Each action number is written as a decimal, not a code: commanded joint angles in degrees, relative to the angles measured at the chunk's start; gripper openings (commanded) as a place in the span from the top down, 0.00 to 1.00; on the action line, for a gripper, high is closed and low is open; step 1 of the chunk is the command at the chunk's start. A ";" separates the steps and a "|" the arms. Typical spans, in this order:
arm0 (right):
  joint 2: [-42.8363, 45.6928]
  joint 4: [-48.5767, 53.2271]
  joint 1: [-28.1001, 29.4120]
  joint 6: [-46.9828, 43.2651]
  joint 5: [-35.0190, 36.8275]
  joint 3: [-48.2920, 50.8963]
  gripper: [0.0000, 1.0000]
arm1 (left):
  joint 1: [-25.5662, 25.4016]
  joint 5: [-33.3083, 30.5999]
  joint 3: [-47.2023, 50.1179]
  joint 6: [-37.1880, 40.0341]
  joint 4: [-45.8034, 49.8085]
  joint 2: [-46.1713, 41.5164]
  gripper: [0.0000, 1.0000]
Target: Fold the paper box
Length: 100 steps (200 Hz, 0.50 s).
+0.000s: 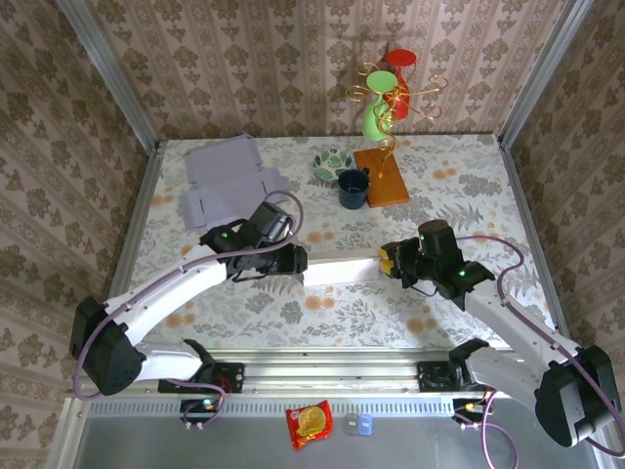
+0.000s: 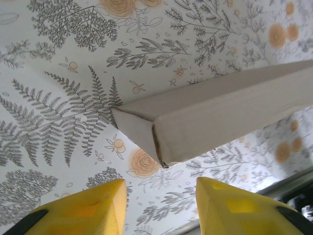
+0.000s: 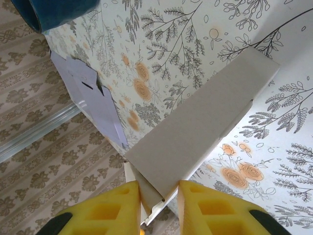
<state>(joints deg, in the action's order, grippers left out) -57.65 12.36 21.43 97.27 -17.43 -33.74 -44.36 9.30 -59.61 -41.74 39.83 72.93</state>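
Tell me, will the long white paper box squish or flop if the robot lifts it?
Probably light and fairly stiff: the right claw pinches just one end of the paper box, yet it looks straight, not droopy. It may squash easily, since its walls look like thin card. Flat sides mean it shouldn't roll.

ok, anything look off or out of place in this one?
Two things. The box has its end flap hanging out at an angle, with a dark gap along the corner seam. Also, a red snack packet lies on the grey surface in front of the arm bases, next to two small items too small to identify.
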 commanded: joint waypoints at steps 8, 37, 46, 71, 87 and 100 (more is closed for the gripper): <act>-1.68 10.49 0.56 -1.30 0.82 0.78 0.75 | 3.35 6.99 2.70 -7.83 -3.17 -1.12 0.56; -1.68 11.19 0.63 -1.23 0.86 0.78 0.75 | 5.40 10.04 5.45 -11.75 -7.42 -0.68 0.56; -1.68 11.33 0.67 -1.25 0.91 0.78 0.75 | 5.84 10.59 6.19 -12.73 -9.01 -0.59 0.56; -1.62 11.55 0.64 -1.28 0.82 0.76 0.76 | 6.39 11.53 7.27 -15.14 -12.57 -0.59 0.57; -1.46 11.59 0.64 -1.18 0.91 0.78 0.76 | 6.48 11.53 7.43 -15.97 -13.08 -0.92 0.57; -1.43 11.63 0.71 -1.16 1.00 0.76 0.75 | 6.64 11.55 7.91 -17.36 -14.01 -1.87 0.59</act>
<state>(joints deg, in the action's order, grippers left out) -57.71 13.98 21.54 97.21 -17.39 -34.35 -37.82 18.52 -52.69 -55.44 29.93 72.53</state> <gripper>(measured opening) 0.245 0.421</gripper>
